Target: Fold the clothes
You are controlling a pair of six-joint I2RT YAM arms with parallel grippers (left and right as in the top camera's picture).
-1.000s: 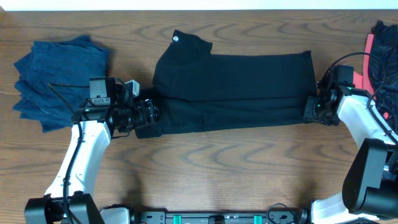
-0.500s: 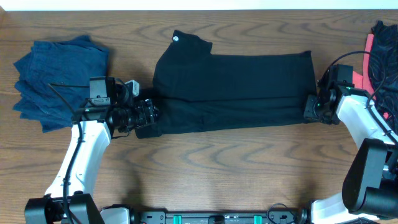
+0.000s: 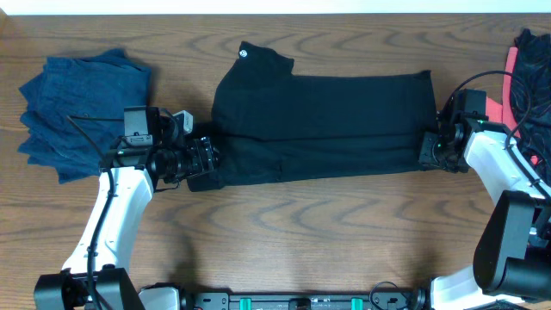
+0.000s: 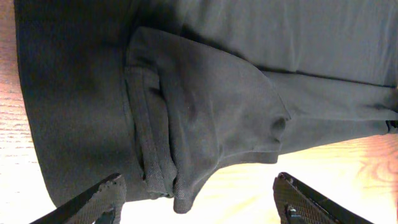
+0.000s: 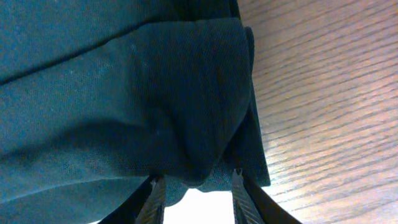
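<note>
A black garment (image 3: 318,125) lies flat and folded lengthwise across the table's middle, with a small white round logo (image 3: 243,53) at its back left corner. My left gripper (image 3: 205,159) is open at its left end. In the left wrist view the jaws (image 4: 196,202) stand wide apart around a folded hem corner (image 4: 186,124) without pressing on it. My right gripper (image 3: 428,151) is at the right end. In the right wrist view its fingers (image 5: 198,193) are close together, with a bunched fold of the garment (image 5: 186,124) between them.
A pile of blue clothes (image 3: 82,112) lies at the far left, behind my left arm. At the right edge lie a coral-red piece (image 3: 510,65) and more black fabric (image 3: 534,77), just behind my right arm. Bare wood runs along the front.
My right gripper has stayed still at the garment's right end. My left arm and the garment have not visibly moved.
</note>
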